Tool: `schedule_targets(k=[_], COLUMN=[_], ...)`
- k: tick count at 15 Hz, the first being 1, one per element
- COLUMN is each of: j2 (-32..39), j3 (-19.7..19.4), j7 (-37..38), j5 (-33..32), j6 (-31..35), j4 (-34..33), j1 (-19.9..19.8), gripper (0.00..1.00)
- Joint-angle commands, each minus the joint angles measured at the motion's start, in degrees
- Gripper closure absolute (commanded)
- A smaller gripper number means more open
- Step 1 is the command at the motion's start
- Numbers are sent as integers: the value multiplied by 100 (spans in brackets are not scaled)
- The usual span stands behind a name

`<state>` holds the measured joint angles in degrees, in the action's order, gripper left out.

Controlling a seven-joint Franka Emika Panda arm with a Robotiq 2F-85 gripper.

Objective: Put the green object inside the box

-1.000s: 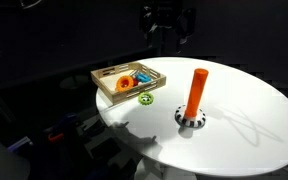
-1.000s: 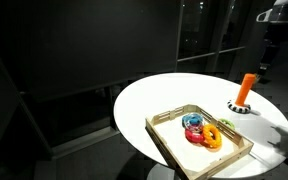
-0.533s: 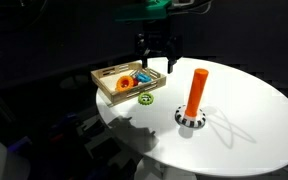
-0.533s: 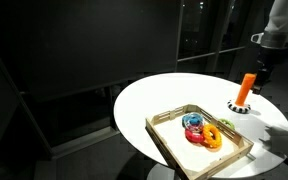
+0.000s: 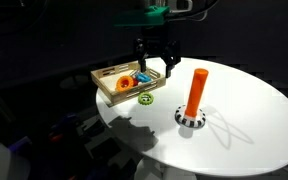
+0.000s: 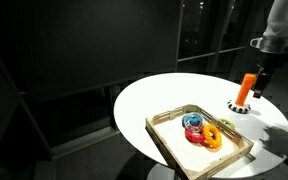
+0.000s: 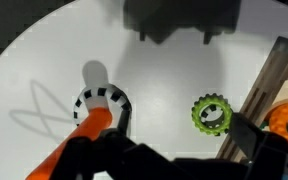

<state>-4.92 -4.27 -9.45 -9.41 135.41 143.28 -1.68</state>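
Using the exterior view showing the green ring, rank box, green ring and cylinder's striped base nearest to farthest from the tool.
In an exterior view, from the open tool:
1. Box: right corner just below it.
2. Green ring: on the table, before the box.
3. Striped base: farthest, to the right.

Everything around me is dark, near black; only the white table (image 5: 254, 110) is lit hard from above, glaring close to washed out in both exterior views. Thin looping shadows lie on it beside the orange cylinder (image 5: 196, 90). In my wrist view my fingers (image 7: 259, 152) are black, blurred masses, the green object (image 7: 211, 114) slightly soft, all grainy
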Motion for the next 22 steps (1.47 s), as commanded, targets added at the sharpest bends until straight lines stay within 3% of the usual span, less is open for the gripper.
schedule_targets(k=[1,10,16,22], j2=[257,1482,2041,2413], j3=[50,257,90,-38], j7=[56,229,725,792], j5=[-44,-217,-847,-880], j6=[30,1101,1848,2109], j4=[-79,-193,-390,-589], j1=[-49,146,323,377], gripper=[0,0,0,0])
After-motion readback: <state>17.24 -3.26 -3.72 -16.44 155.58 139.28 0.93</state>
